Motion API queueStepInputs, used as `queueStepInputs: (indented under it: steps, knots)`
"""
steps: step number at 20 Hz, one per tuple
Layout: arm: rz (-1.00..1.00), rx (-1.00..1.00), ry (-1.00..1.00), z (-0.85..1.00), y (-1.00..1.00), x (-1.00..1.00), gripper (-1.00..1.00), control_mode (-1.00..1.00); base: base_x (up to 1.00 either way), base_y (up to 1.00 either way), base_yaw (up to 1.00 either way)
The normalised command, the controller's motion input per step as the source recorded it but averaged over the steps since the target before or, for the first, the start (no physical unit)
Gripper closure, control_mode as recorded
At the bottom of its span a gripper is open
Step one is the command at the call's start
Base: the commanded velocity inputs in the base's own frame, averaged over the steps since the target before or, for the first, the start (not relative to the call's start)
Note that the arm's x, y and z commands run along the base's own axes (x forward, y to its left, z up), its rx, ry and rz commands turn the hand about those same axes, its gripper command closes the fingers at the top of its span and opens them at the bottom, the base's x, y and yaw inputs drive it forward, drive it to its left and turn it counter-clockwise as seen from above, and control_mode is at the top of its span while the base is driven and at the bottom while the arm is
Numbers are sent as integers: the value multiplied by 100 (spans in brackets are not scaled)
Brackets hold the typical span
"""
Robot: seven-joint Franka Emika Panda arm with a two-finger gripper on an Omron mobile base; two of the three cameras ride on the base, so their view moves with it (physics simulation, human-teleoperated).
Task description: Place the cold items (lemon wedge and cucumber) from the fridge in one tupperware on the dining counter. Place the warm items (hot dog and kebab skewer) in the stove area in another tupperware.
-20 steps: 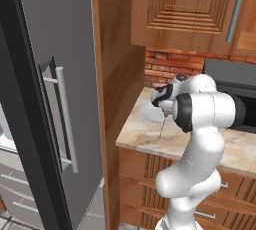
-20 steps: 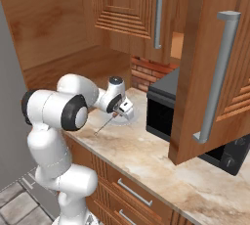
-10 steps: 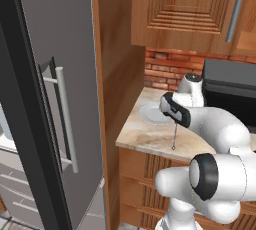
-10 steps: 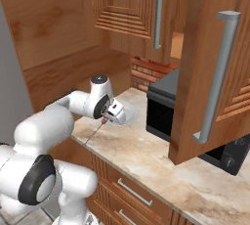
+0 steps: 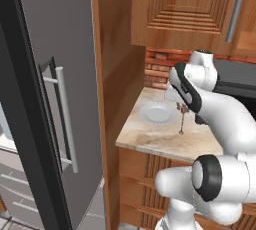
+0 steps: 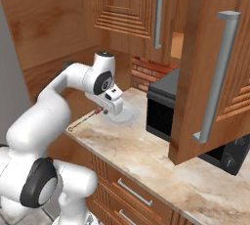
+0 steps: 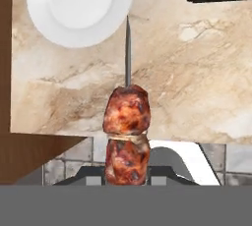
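While the tall grey steel fridge [image 5: 45, 104] with its long handle takes the left half of the left base view, a brown wooden panel stands just right of it, then the beige marbled worktop [image 5: 155, 139] at frame centre. A round white plate [image 5: 157, 112] lies on that worktop. Right of the plate, the jaws [image 5: 183, 108] are closed narrowly on the kebab skewer [image 5: 182, 121], a thin stick with reddish-brown meat chunks, which is held roughly level above the worktop. In the hand view the chunks sit bottom centre between the jaws and the stick points up toward the plate at upper left. In the right base view the skewer [image 6: 85, 119] slants left of the jaws, at frame centre left, and a black microwave [image 6: 163, 106] stands at centre right under an open wooden cabinet door [image 6: 215, 67].
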Motion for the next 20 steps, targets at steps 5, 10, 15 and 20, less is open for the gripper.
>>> queueStepInputs:
  steps: [5,10,15,20]
  knots:
    - [-11,25,-8,47,4,-100,100,-100,0,0,0]
    - [-15,14,-16,47,15,-100,100,-100,0,0,0]
    - [-13,0,0,55,36,-100,100,-100,0,0,0]
    - [-10,-7,5,30,18,-100,100,-100,0,0,0]
